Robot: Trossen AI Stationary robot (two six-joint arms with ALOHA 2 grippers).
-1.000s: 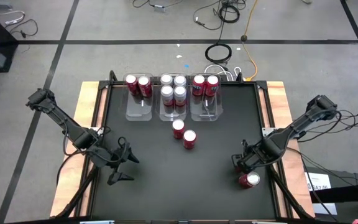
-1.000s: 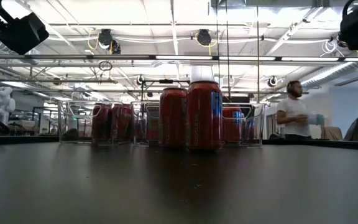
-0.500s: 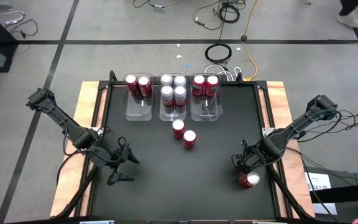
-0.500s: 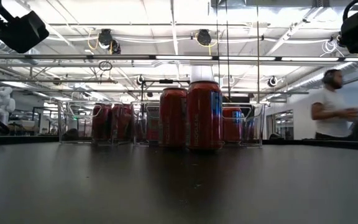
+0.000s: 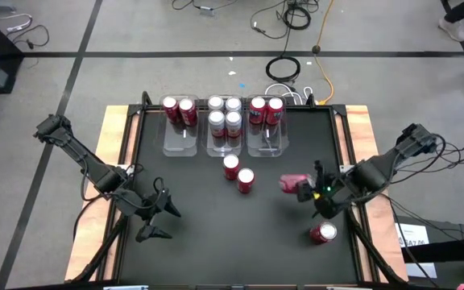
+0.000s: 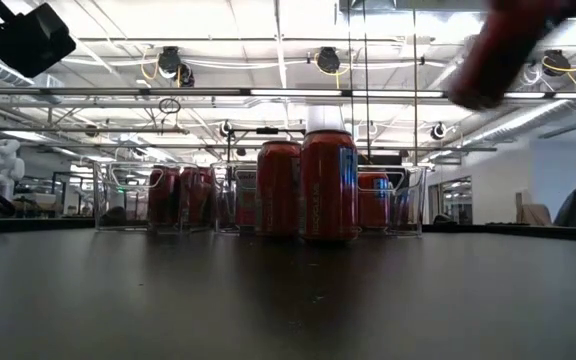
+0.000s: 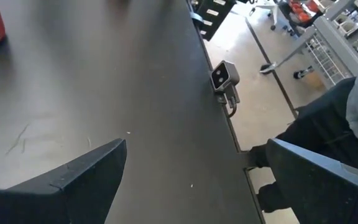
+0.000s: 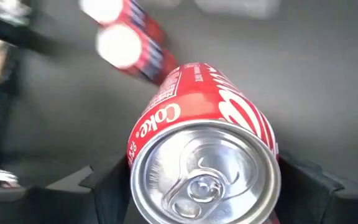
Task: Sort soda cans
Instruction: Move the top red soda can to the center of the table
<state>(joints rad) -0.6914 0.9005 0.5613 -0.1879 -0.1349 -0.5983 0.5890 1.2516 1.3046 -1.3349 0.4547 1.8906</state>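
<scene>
Red can (image 5: 291,184) — inside right end effector (image 5: 303,190) (sideways)

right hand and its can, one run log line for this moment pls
right hand: shut on red can, carried above the table | left hand: open, waiting | two red cans loose before bins

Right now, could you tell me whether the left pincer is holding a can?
No, the left pincer is open and empty over the black table, while the right pincer grips a red can.
</scene>
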